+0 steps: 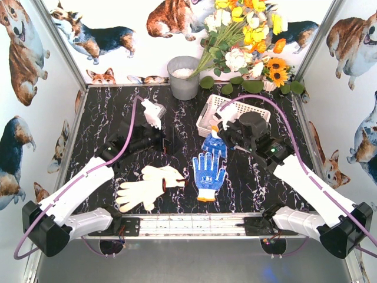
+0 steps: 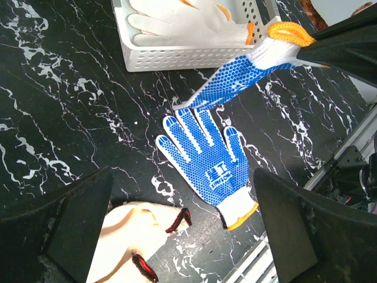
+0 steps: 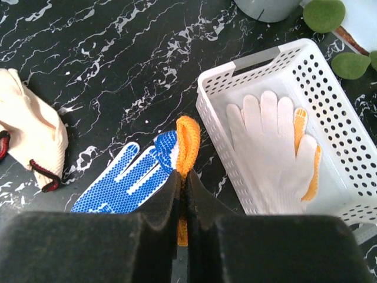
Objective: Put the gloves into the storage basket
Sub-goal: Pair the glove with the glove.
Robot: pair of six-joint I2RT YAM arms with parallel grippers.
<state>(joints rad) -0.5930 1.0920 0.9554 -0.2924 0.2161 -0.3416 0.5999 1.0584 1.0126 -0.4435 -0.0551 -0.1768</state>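
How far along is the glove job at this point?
Done: a white glove lies in the storage basket. In hand: the right gripper pinches a blue-dotted glove by its cuff. Remaining: a second blue-dotted glove and cream gloves on the table. The left gripper is open.

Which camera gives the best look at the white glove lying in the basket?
The right wrist view: the white glove lies whole, fingers spread, in the basket. The left wrist view crops it at the frame edge; overhead, it cannot be made out behind the right arm.
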